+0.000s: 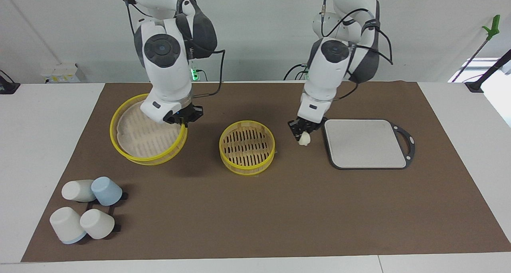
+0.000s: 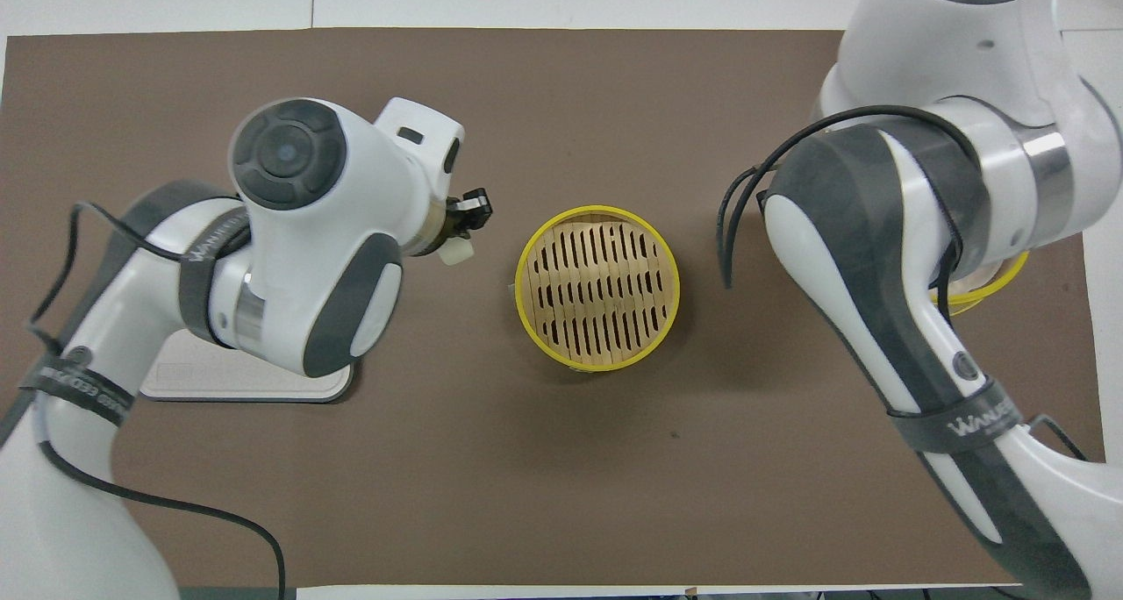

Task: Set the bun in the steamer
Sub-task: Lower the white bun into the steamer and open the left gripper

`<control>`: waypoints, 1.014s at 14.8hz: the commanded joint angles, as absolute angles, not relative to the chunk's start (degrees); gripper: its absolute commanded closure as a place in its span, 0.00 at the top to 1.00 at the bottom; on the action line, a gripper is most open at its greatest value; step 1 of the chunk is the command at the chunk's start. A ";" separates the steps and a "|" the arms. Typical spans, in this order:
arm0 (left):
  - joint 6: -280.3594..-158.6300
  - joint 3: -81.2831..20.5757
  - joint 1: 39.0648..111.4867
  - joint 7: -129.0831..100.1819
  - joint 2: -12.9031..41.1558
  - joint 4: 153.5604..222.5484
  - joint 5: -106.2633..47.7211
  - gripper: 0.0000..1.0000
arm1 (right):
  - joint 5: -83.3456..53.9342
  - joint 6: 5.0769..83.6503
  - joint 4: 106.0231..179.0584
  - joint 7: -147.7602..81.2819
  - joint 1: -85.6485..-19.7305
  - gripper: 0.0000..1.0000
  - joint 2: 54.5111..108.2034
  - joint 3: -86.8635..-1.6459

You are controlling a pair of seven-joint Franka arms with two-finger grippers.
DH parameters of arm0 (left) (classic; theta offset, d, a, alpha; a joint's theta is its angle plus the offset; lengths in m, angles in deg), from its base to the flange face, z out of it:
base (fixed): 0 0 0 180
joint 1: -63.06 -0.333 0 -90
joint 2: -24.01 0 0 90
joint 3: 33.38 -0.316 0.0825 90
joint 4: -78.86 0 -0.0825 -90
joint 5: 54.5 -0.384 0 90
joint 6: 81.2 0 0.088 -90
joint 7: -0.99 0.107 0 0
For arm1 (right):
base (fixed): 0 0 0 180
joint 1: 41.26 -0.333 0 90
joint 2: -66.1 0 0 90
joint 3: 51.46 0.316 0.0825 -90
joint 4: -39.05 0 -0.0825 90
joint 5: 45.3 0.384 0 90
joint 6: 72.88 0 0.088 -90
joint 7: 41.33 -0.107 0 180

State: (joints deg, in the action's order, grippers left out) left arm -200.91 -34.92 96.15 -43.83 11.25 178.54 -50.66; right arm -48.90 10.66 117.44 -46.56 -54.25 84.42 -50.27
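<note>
Facing view: left end effector [image 1: 303, 134] clamps the smooth, rounded bun [image 1: 304, 139] beside the slatted yellow-rimmed steamer [image 1: 247, 147].

A white desk [image 1: 48, 153] fills the scene, most of its top covered by a brown mat [image 1: 255, 217]. A plain pale grey wall [image 1: 259, 29] rises at the robots' end. Near the right arm's end small white boxes [image 1: 60, 72] sit by the wall; near the left arm's end bright daylight [image 1: 475, 69] shows beside a green-tipped pole [image 1: 485, 39]

Left end effector [image 1: 304, 134] clamped, raised; right end effector [image 1: 184, 117] raised.
</note>
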 commanded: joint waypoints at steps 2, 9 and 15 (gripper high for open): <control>-206.34 -36.46 105.48 -48.57 2.85 176.77 -50.27 0.35 | -48.72 10.96 123.68 -40.63 -51.03 0.00 80.35 -49.52; -215.50 -36.28 108.94 -48.23 -1.04 180.72 -56.52 0.41 | -48.72 11.58 124.13 -40.97 -51.55 0.00 80.08 -49.52; -211.21 -36.19 108.15 -48.49 1.76 180.28 -55.99 1.00 | -48.64 11.84 124.13 -40.97 -51.64 0.00 80.08 -49.43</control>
State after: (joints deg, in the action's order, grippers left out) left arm -214.39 -35.45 108.08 -48.25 -1.51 179.60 -55.50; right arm -48.89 10.71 121.93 -41.43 -51.97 82.21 -49.70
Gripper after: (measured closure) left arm 0.132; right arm 0.907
